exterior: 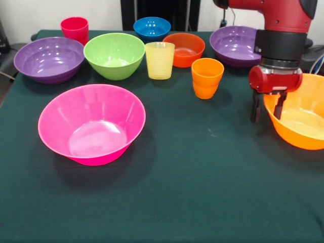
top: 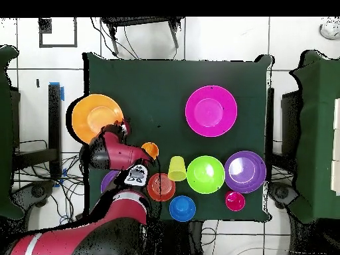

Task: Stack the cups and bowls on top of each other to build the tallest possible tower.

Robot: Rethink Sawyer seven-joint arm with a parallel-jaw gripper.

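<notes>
My gripper hangs at the right, open, its two fingers straddling the left rim of the large orange bowl. Overhead, the gripper is at that bowl's edge. The large pink bowl stands alone at the front left. Along the back stand a purple bowl, the red cup, the green bowl, the blue bowl, the pale yellow cup, the orange-red bowl, the orange cup and a second purple bowl. Nothing is stacked.
The dark green tablecloth covers the table. The red arm comes down over the back right corner and partly hides the second purple bowl from above. Cables lie on the floor beside the table.
</notes>
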